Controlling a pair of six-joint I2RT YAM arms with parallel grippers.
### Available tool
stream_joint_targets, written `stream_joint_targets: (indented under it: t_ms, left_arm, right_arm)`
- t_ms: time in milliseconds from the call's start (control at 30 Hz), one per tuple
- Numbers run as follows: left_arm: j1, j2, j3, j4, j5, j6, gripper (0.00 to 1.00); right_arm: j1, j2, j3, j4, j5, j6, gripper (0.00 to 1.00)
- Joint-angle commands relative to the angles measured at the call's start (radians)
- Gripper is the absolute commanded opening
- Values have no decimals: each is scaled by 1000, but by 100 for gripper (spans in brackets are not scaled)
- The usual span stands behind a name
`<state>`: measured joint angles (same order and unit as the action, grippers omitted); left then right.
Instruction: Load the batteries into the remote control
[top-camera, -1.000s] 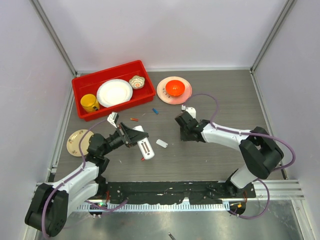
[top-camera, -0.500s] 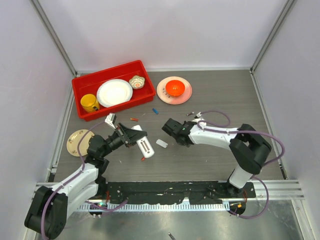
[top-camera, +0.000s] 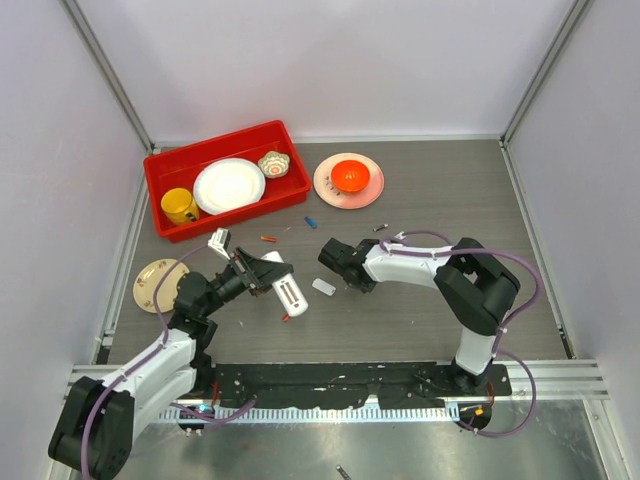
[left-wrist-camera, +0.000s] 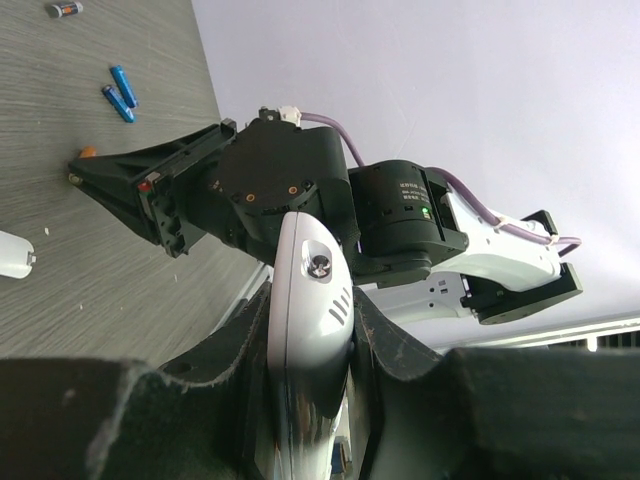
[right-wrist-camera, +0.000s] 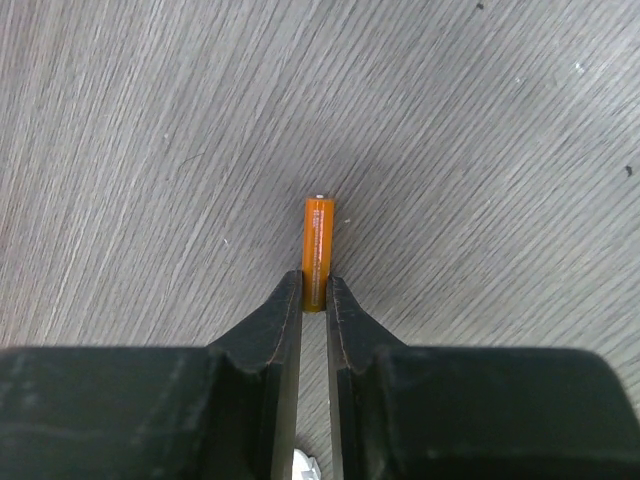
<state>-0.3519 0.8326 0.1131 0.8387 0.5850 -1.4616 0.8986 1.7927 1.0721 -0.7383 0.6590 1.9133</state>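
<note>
From high above and behind the arm bases (top-camera: 470, 372), far off: looks down over the whole worktop (top-camera: 450, 220). From the left wrist: tipped sideways, skims low over the worktop, close on the remote (left-wrist-camera: 312, 300) between its own fingers (left-wrist-camera: 390, 350), faces the right arm (left-wrist-camera: 400, 210), shared with the top view. From the right wrist: points straight down, very close on the orange battery (right-wrist-camera: 318, 240).

The tabletop (top-camera: 450, 200) is carrying a red bin (top-camera: 235, 217) upper left, a pink plate (top-camera: 322, 180) beside it, a blue battery (top-camera: 311, 222) below.
</note>
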Motion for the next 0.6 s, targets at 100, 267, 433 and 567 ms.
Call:
stream_joint_targets:
  t_ms: [100, 267, 433, 567]
  left_arm:
    - [4, -23, -13, 17, -10, 6, 0]
    - [5, -24, -20, 17, -11, 6, 0]
    - [4, -39, -18, 13, -8, 3, 0]
    - [5, -61, -18, -7, -7, 7, 0]
  right_arm:
    - [0, 11, 40, -36, 47, -16, 34]
    - [-1, 4, 45, 3, 19, -85, 49]
    - [11, -58, 66, 69, 13, -252, 54]
    - [13, -182, 22, 167, 65, -594, 64]
